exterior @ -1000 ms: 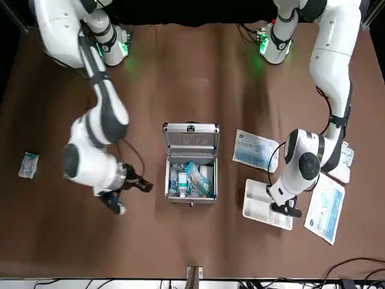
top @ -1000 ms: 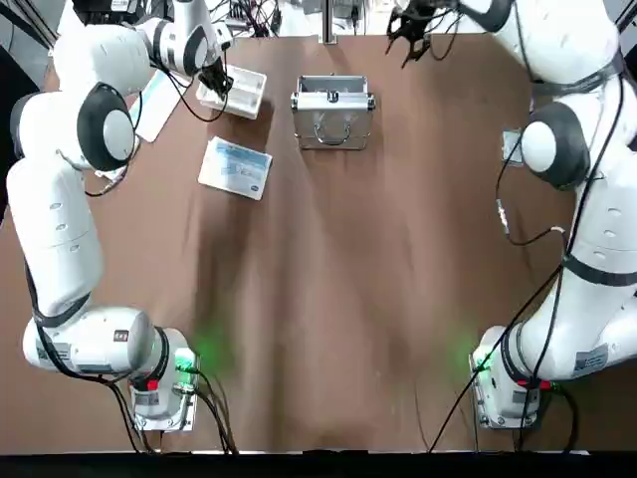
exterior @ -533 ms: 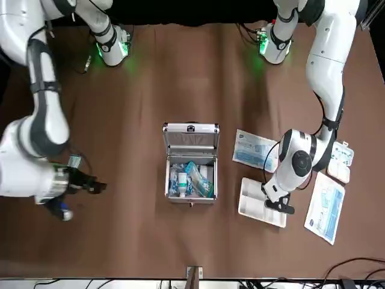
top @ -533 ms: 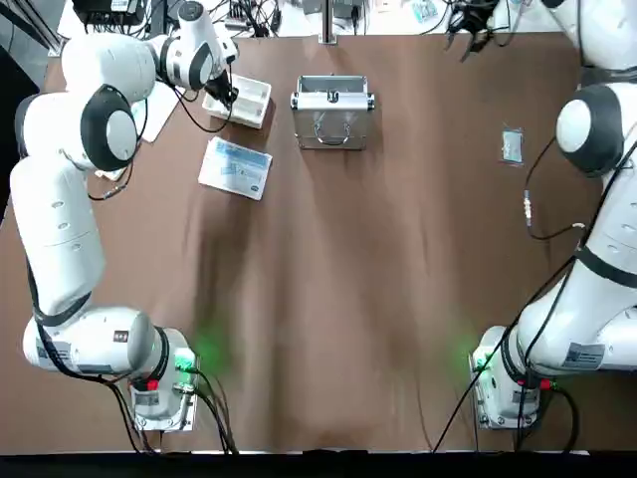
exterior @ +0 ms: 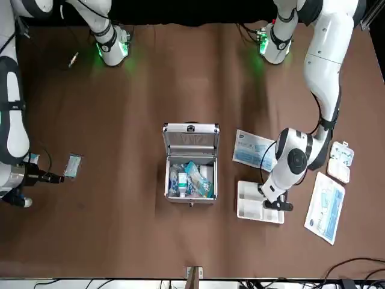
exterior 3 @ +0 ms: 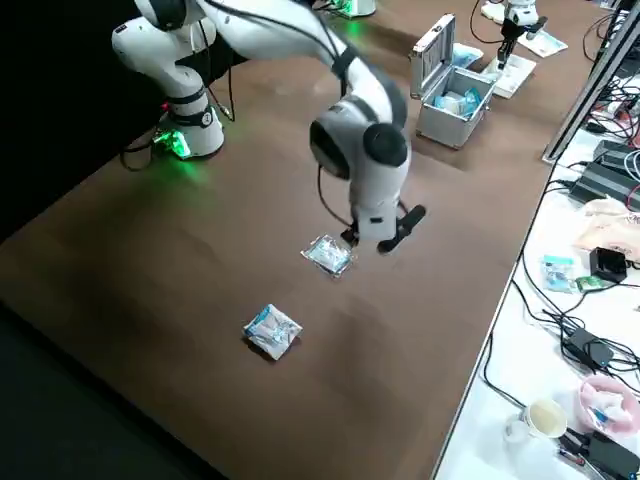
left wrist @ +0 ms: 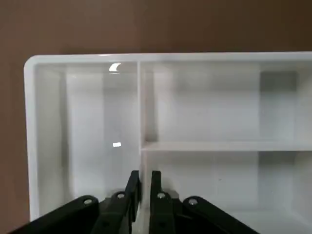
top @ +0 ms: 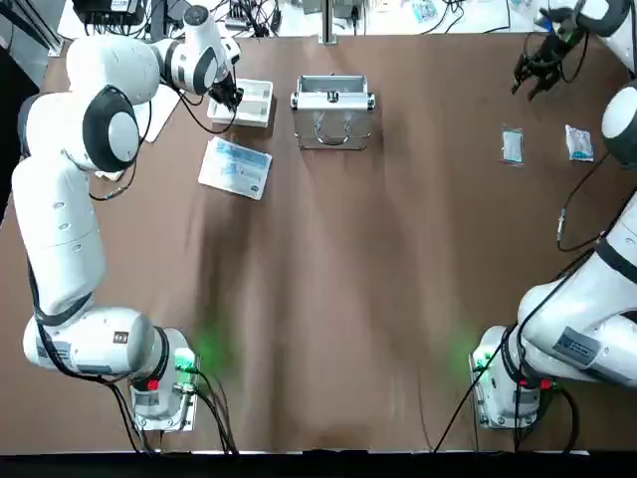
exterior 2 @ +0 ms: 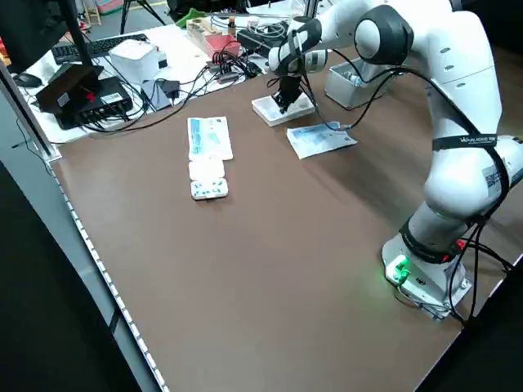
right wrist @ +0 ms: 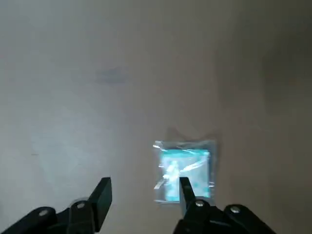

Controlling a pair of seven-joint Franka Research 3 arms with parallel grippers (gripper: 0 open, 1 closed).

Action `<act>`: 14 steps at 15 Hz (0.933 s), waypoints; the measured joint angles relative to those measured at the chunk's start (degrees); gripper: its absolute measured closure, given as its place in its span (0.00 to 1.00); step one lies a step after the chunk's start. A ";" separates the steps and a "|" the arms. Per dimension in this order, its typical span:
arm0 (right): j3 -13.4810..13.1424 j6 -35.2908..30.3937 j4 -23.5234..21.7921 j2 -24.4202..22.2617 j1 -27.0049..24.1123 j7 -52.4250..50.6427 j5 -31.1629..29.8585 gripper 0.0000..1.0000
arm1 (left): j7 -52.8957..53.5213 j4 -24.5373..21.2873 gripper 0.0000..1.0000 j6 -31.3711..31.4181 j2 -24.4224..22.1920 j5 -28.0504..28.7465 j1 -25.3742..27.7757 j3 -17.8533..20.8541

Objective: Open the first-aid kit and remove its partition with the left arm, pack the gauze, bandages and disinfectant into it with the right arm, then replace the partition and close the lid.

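Observation:
The silver first-aid kit stands open at the far middle of the table, its lid upright. Inside lie the disinfectant and teal packets. The cream partition rests on the table to the case's left. My left gripper is shut on one of the partition's thin divider walls. My right gripper hangs open, low over the far right of the table. A small clear packet with teal print lies just beside one finger. A second such packet lies farther right.
A flat white-and-blue printed packet lies near the partition. A long white-and-teal box and a small white blister pack sit by the left edge. Cables and clutter crowd the bench beyond the far edge.
The right arm swung from beside the case out to the far right, down over the packets. The left gripper slid the partition a little toward the case and squared it up.

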 joint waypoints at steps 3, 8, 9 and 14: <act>0.04 4.16 -5.23 0.27 -1.57 -1.01 -2.63 0.36 | -0.14 0.00 0.78 0.04 -0.06 0.00 -0.07 0.00; 0.02 7.56 -9.76 2.27 -3.56 -1.02 -7.10 0.37 | -0.26 0.32 0.42 -1.44 -2.89 0.00 0.46 0.08; 0.02 7.83 -10.00 2.71 -3.90 -1.06 -7.24 0.37 | -0.26 0.33 0.33 -2.48 -3.75 0.00 0.44 0.07; 0.49 10.01 -10.29 4.66 -3.92 -1.16 -7.46 0.42 | -0.17 0.71 0.00 -12.07 -10.32 0.00 0.86 -0.63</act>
